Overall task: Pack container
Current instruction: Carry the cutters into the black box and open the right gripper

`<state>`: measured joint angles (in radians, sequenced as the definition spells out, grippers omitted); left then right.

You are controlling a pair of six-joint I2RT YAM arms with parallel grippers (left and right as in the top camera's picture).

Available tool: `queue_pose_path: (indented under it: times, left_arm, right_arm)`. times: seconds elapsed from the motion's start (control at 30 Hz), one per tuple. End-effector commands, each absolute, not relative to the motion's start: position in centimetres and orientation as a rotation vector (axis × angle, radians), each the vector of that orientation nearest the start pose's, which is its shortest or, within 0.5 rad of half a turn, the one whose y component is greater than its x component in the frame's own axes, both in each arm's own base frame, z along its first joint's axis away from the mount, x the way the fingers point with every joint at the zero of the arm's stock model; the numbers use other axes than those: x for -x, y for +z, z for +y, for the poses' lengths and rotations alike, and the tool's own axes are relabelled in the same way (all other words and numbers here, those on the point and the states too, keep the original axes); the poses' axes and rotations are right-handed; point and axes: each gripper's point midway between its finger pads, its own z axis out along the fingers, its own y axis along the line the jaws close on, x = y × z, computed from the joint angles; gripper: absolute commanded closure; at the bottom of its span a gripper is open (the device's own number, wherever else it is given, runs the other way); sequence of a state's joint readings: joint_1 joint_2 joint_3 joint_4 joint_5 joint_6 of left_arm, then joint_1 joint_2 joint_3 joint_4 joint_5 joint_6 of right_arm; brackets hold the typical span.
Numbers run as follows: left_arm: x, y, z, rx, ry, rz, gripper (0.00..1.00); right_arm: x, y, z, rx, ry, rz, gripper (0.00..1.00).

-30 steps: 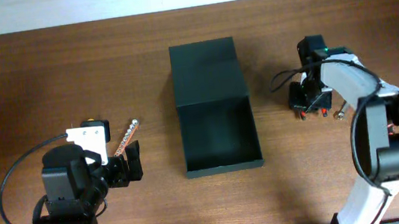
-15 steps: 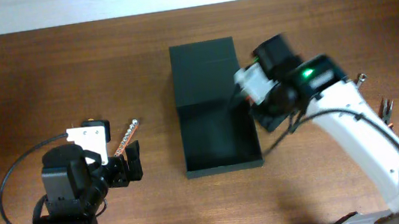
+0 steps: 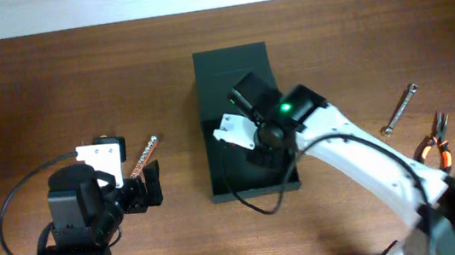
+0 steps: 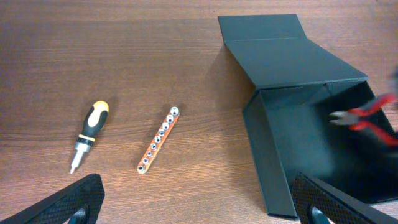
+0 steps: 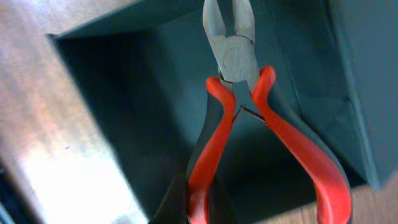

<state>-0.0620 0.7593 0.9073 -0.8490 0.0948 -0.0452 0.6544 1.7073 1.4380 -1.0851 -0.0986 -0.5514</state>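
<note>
Dark green-black matte rectangular container [image 3: 233, 80]: rigid box, flat hinged lid folded open, lying at centre of brown wood-grain surface [image 4: 124, 50].

My right fingers [image 5: 198, 202]: clenched on red-handled steel pliers [image 5: 239, 93] with smooth curved grips and short pointed nose. Pliers held over open container cavity, nose toward inner wall.

My left fingers [image 4: 205, 208]: released, spread wide, nothing between. Container apart from them, to their right.

Ahead of left fingers: black-yellow stubby screwdriver [image 4: 87, 134], orange strip of round steel sockets [image 4: 158, 147].

Right of container: slim silver wrench [image 3: 399, 110], orange-handled pliers [image 3: 437, 145].
</note>
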Motion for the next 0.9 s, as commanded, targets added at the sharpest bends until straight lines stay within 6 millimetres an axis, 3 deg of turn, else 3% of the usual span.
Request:
queue_pose_path:
  times: [0.0, 0.2, 0.4, 0.53, 0.6, 0.63, 0.77, 0.87]
  left_arm:
    - [-24.9, 24.2, -3.2, -0.096, -0.16, 2.246, 0.01]
    - [-24.9, 24.2, -3.2, -0.096, -0.16, 2.246, 0.01]
    - [-24.9, 24.2, -3.2, -0.096, -0.161, 2.246, 0.01]
    - [-24.9, 24.2, -3.2, -0.096, -0.161, 2.246, 0.01]
    - [-24.9, 24.2, -3.2, -0.096, -0.16, 2.246, 0.01]
    - [-24.9, 24.2, -3.2, -0.096, -0.16, 2.246, 0.01]
    - [-24.9, 24.2, -3.2, -0.096, -0.161, 2.246, 0.01]
    - [-24.9, 24.2, -3.2, -0.096, -0.16, 2.246, 0.01]
  right_arm:
    - [-27.7, 10.4, 23.9, 1.733, 0.168, 2.422, 0.96]
    - [-27.3, 4.8, 24.4, 1.814, 0.233, 2.535, 0.96]
    - [-26.9, 2.4, 24.7, 1.837, 0.279, 2.582, 0.96]
    - [-27.1, 2.4, 24.8, 1.833, 0.278, 2.575, 0.83]
    - [-27.0, 2.4, 24.8, 1.83, 0.277, 2.582, 0.57]
    - [-27.0, 2.4, 24.7, 1.82, 0.272, 2.592, 0.5]
    - [-26.8, 3.0, 24.5, 1.819, 0.27, 2.603, 0.47]
    - [-28.1, 6.0, 24.1, 1.686, 0.183, 2.679, 0.46]
